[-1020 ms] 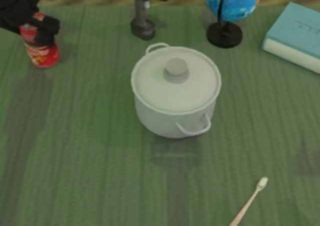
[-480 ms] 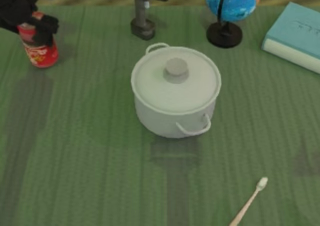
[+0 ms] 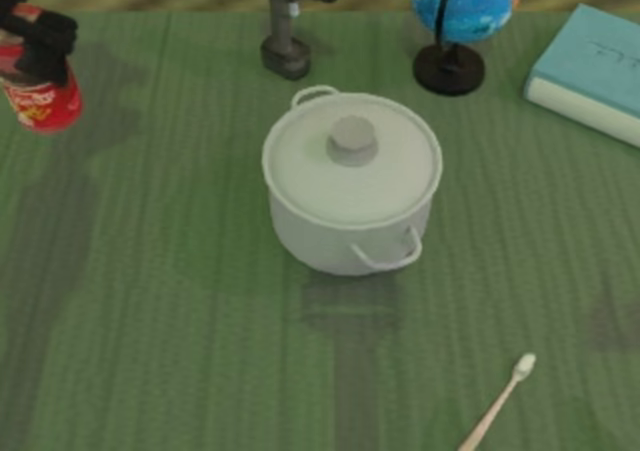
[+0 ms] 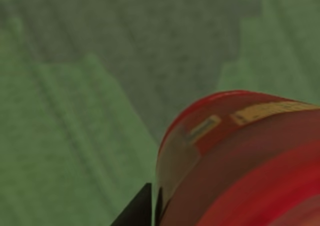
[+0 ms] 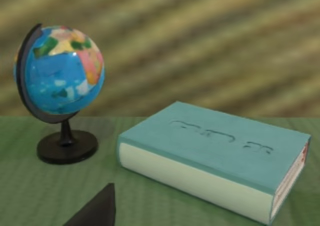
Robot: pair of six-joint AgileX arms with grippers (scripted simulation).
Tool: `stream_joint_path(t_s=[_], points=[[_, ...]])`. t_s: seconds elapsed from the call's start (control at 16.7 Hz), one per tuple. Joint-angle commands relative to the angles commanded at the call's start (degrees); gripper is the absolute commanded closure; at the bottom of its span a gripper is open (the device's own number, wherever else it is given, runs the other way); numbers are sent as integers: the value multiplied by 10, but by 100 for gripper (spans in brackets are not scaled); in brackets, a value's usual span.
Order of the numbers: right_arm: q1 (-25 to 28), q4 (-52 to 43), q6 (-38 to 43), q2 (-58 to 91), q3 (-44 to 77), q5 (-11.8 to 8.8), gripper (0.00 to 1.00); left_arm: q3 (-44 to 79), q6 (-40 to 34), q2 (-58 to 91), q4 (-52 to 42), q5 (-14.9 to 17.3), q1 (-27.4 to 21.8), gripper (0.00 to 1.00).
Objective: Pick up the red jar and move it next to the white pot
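One arm is at work: the left gripper point(image 3: 38, 41) sits at the far left corner of the table, its dark fingers closed around the upper part of the red jar point(image 3: 38, 99). The jar appears tilted and, by its shadow on the cloth, seems lifted clear of the surface; contact cannot be ruled out from above. In the left wrist view the jar point(image 4: 240, 161) fills the lower corner, with green cloth beyond it. The right arm is parked off the right side; only a dark tip of it shows in its own wrist view, and the state of its jaws cannot be told.

Step in hand, as judged: carrying. The grasp is made; the jar is well apart from the white pot point(image 3: 350, 186), which stands at the table's centre.

Next move, as judged: travel toward the centre, then set the jar down upright just beside the pot's left wall, clear of both loop handles and the lid.

Materials and shapes:
- Jar: small smooth cylinder, glossy red, cream and dark label.
- Pot: large round body, matt grey-white, flat lid with a round grey knob point(image 3: 352, 138).
- Table point(image 3: 150, 301): green ribbed cloth.
- Also present: a dark power drill point(image 3: 285, 21), a globe point(image 5: 59, 78) on a black stand, a teal hardback book point(image 5: 215, 158), a toothbrush point(image 3: 497, 401).
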Motion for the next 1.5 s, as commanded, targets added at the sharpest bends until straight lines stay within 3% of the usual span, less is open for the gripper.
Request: stream_joint_path(t_s=[0.54,0.72,0.9,1.26,1.5], points=[[0,0,0,0,0,0,0,-59,1,-59,0,-1,0,100],[0,0,0,0,0,0,0,-82,-36,-67,17,-14,-18,100],[0,0,0,0,0,0,0,-135,-128,-85,51,-41,-60,100],[0,0,0,0,0,0,0,-271,-383,-142,143,-107,-163,100],[0,0,0,0,0,0,0,-333,-468,-170,186,-136,-207,100]])
